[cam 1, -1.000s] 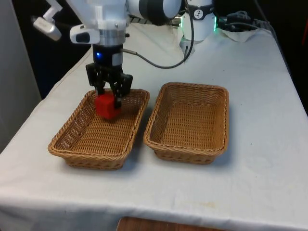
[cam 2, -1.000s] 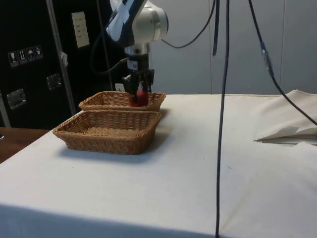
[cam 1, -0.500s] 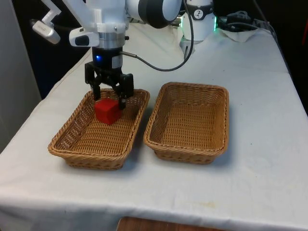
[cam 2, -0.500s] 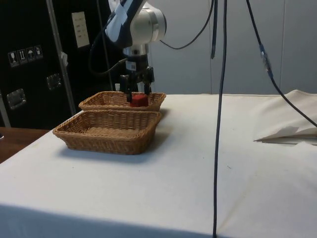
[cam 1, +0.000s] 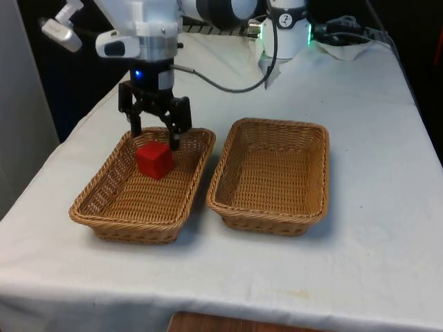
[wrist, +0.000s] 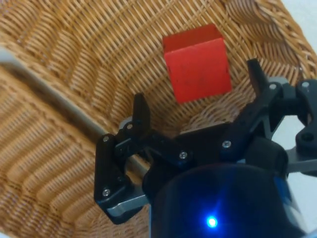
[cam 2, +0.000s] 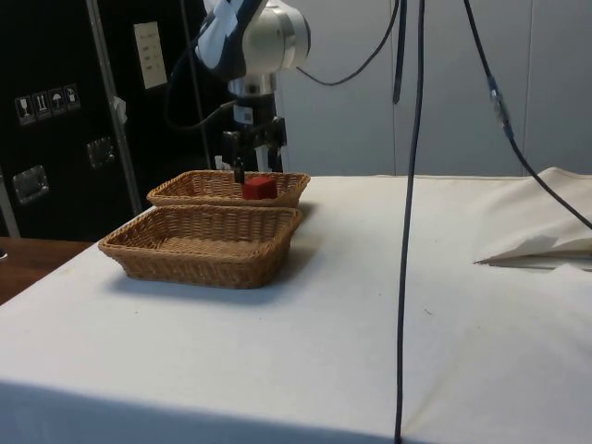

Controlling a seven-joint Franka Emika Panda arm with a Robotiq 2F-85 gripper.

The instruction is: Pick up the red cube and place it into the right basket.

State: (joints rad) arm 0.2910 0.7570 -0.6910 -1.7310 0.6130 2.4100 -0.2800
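A: Red cube point(cam 1: 154, 160) position? 
B: Inside the woven wicker basket point(cam 1: 118, 200) at the front view's left.
A: Black two-finger gripper point(cam 1: 154, 135)? 
B: Released, spread above the cube, apart from it.

Front, side, wrist: baskets point(cam 1: 270, 176) shared.

Far basket point(cam 2: 227, 188) half hidden

You saw the cube point(cam 1: 154, 160) in the basket point(cam 1: 104, 200) left of the other basket point(cam 1: 304, 207) in the front view.
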